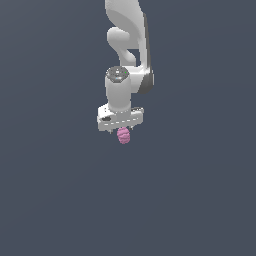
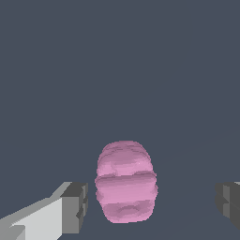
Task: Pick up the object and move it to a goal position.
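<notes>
1. jaws: spread wide. in the wrist view the two dark finger pads (image 2: 75,206) stand far apart, and neither touches anything. nothing is held.

2. gripper (image 2: 151,204): midpoint falls a little to one side of the blob, so the pads are not evenly spaced about it. one pad sits just beside it with a thin gap; the other is well apart from it.

3. blob (image 2: 125,186): pink, ridged, roughly oval. it lies between the jaws, long axis running across the closing line. the pads look level with its lower half, though depth is hard to judge here.

4. exterior view: the gripper (image 1: 121,129) hangs straight down from the arm (image 1: 127,40), and the blob (image 1: 123,136) shows just under the hand, poking out below it. fingertips are too small to separate in this view.

5. floor (image 1: 200,200): plain dark grey, no marks. cannot tell whether the blob rests on it or how high the hand is, since no shadow or contact line shows.

6. goal: no marker visible in either view; its place is unknown from these pictures.

7. progress, as judged: approach and straddling look unfinished. grasp not yet made. lift and carry to goal remain, so most of the task is left.

8. next step, as judged: lower and centre the hand around the blob, then close the jaws. if left uncorrected, the off-centre spacing may nudge the blob sideways before both pads bear on it.
</notes>
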Tool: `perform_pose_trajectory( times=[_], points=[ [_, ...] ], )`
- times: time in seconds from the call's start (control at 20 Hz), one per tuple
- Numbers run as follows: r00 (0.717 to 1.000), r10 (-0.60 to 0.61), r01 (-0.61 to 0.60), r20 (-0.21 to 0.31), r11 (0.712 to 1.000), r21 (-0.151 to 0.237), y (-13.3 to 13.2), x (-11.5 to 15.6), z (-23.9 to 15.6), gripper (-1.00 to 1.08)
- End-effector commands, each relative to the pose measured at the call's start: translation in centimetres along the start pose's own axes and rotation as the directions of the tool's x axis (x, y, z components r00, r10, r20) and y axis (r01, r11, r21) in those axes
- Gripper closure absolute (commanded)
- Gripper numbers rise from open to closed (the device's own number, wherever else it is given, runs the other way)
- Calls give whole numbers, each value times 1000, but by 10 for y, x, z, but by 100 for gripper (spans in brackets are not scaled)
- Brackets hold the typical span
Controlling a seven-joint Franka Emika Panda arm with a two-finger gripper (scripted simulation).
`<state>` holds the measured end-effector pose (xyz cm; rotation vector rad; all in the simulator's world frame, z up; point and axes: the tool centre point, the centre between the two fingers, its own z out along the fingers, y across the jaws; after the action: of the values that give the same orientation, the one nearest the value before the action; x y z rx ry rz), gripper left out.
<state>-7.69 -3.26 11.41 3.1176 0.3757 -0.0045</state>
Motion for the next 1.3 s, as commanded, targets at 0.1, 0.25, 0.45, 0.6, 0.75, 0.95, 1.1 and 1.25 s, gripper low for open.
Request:
perform_pose_trajectory(
  times=[0.1, 0.25, 0.45, 0.6, 0.75, 0.95, 1.1, 1.25],
  points=[
    [998, -68, 68, -2, 998, 0, -9, -13, 9, -92],
    [996, -91, 91, -3, 996, 1, -13, -17, 12, -92],
    [996, -94, 94, -2, 996, 1, -13, -18, 12, -92],
    [996, -94, 94, -2, 996, 1, -13, -18, 15, -92],
    [995, -95, 95, -3, 995, 1, -13, -18, 23, -92],
    [995, -97, 97, -3, 995, 1, -14, -19, 41, -92],
    [995, -98, 98, -3, 995, 1, -14, -19, 53, -92],
    [995, -99, 99, -3, 995, 1, -14, -19, 60, -92]
  ],
)
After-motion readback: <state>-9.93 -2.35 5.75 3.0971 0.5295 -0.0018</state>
